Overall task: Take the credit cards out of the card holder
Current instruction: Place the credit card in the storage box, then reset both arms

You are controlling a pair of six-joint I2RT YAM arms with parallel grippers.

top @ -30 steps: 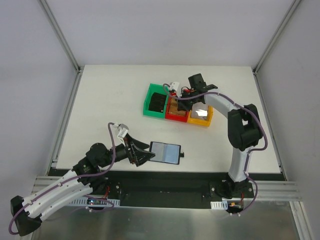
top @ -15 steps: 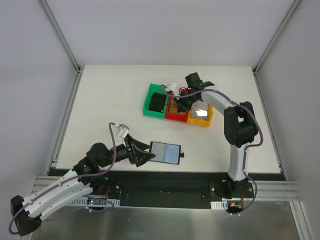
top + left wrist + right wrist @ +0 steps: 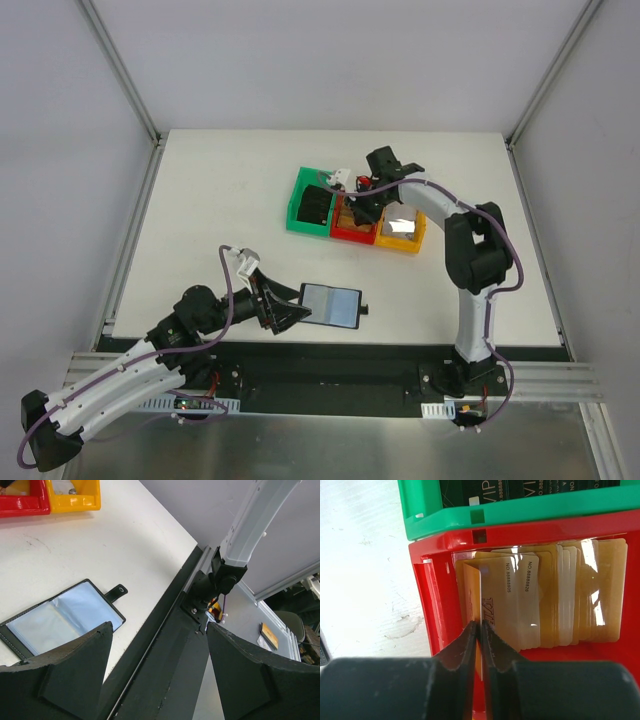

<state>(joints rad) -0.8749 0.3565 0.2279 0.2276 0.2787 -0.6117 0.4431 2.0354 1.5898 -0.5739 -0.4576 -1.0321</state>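
Note:
The black card holder (image 3: 332,305) lies open near the table's front edge, its grey-blue lining up and its closure tab (image 3: 116,591) pointing right. No card shows inside it. My left gripper (image 3: 290,312) stands open at the holder's left edge with nothing between its fingers; in the left wrist view one finger (image 3: 75,665) overlaps the card holder (image 3: 60,620). My right gripper (image 3: 480,622) hangs over the red bin (image 3: 427,605), its jaws pinching a gold credit card (image 3: 471,595) held on edge above a fanned pile of gold cards (image 3: 560,595).
A green bin (image 3: 310,208) holding black cards (image 3: 520,487), the red bin (image 3: 350,232) and a yellow bin (image 3: 400,232) stand in a row at mid-table. The black front rail (image 3: 165,670) runs just in front of the card holder.
My right gripper has come down a little over the red bin with the gold card in its jaws. The left arm and the card holder have not moved.

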